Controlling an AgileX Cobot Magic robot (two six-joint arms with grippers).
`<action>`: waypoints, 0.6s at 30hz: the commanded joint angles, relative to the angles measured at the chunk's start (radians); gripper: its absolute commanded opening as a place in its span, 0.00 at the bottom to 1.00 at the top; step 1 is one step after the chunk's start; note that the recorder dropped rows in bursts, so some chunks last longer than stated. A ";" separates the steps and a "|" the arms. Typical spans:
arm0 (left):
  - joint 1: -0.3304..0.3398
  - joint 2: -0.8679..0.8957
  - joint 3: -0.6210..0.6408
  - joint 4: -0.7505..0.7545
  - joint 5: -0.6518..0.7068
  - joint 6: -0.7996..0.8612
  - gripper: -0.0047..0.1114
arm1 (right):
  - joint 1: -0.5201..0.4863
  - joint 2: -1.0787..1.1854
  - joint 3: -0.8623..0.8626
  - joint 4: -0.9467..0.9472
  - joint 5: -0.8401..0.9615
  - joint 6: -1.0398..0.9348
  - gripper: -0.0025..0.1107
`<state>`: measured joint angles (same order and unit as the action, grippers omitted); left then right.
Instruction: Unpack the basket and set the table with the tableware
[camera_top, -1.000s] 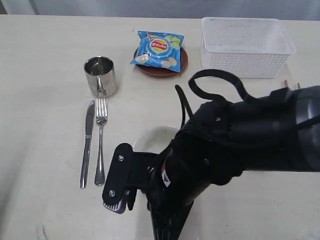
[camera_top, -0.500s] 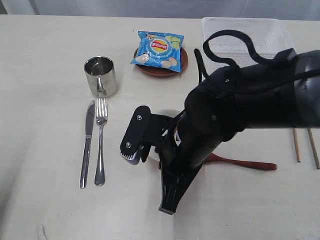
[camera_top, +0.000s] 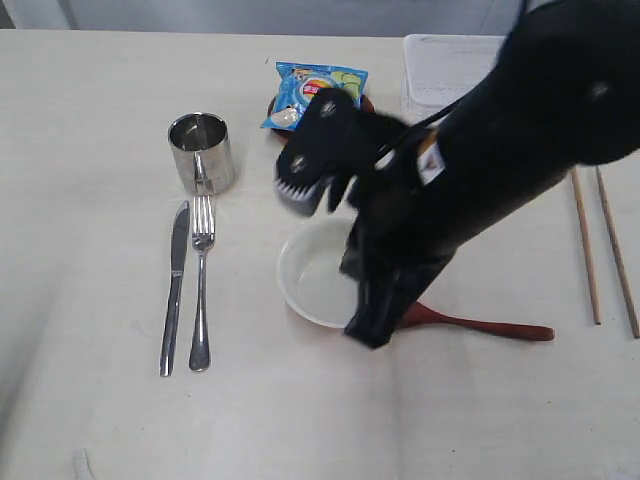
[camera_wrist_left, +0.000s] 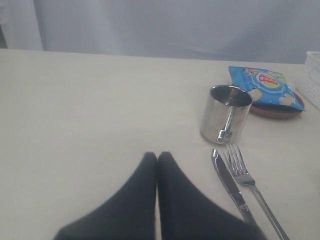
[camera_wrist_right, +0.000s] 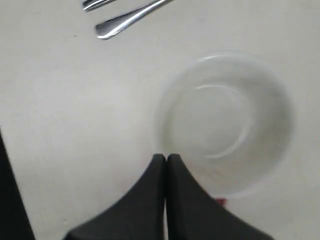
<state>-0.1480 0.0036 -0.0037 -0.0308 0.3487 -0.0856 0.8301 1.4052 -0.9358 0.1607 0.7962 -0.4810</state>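
Your right gripper (camera_top: 368, 335) has swung up and back since a second ago, uncovering the white bowl (camera_top: 318, 275) on the desk (camera_top: 100, 120), between fork (camera_top: 201, 290) and spoon (camera_top: 490, 326). Its fingers are pressed together and empty, like those of the left gripper (camera_wrist_left: 157, 155).

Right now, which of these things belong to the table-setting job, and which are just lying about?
Part of the job: basket, steel cup, knife, fork, white bowl, brown plate, wooden spoon, chopsticks, table.

Just lying about: blue chips bag, resting on the brown plate.
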 joint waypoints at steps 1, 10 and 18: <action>-0.005 -0.004 0.004 0.001 -0.002 0.003 0.04 | -0.151 -0.102 -0.004 -0.140 0.112 0.112 0.02; -0.005 -0.004 0.004 0.001 -0.002 0.003 0.04 | -0.247 -0.057 0.094 -0.198 0.040 -0.005 0.02; -0.005 -0.004 0.004 0.001 -0.002 0.003 0.04 | -0.294 -0.010 0.174 -0.302 -0.138 -0.015 0.02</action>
<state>-0.1480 0.0036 -0.0037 -0.0308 0.3487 -0.0856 0.5755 1.3940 -0.7666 -0.1029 0.7034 -0.4856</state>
